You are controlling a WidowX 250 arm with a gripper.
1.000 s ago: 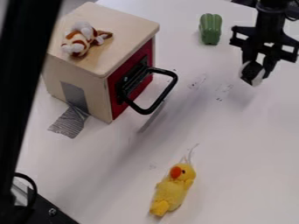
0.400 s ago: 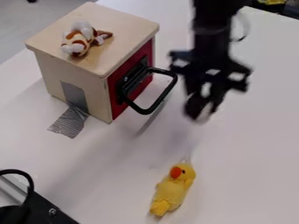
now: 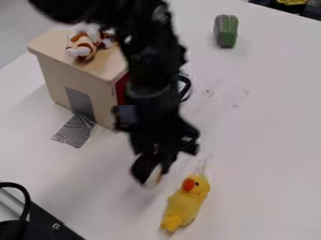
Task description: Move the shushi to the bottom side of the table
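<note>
Sushi (image 3: 151,180) pinched at the claw's (image 3: 154,173) tips, over the lower-left part of the desk (image 3: 251,164).
Only a pale bit with an orange edge is visible; identity taken from the task, grip judged closed on it. Step in hand, as judged: final carry, then set-down. The yellow toy bird (image 3: 184,205) lies just beside, to the right in view, so the descent is best kept on its left, or carried further toward the bottom edge first. Recommended: lower gently, let the piece meet the surface before easing the grip, then lift straight up so it neither rolls nor drags. Farther up: wooden box (image 3: 59,70) with a plush toy (image 3: 83,44) on top, green pepper (image 3: 226,31).
</note>
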